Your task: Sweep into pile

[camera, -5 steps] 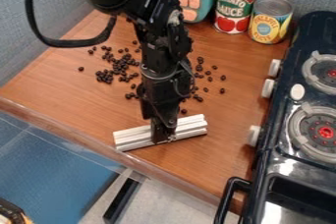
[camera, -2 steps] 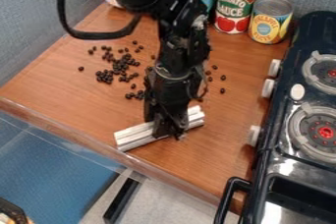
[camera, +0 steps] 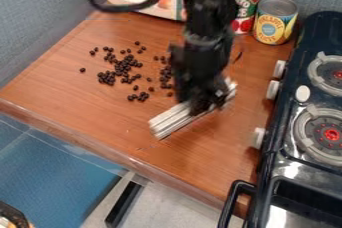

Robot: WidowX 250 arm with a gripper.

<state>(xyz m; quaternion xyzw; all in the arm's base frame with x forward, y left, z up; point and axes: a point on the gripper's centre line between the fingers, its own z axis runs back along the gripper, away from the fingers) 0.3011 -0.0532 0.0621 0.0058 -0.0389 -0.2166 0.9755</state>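
Much counter (camera: 93, 107) between beans (camera: 123, 67) and front edge (camera: 80, 141)

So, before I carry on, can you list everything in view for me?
beans: many, dark, loose on the counter's left and middle
ridged bar: one, white, in the fingers
countertop: one, wood-brown, centre
can: one, red label, back right
can with pineapple label: one, yellow, front-right of the red-labelled one
toy appliance: one, white and teal, back
toy stove: one, black, right, with two burners, white knobs
partition: grey-blue, behind
floor bar: one, black, below the counter
gripper: one, black, over the counter's middle
arm: one, black, from the top edge
cable: one, black, upper left
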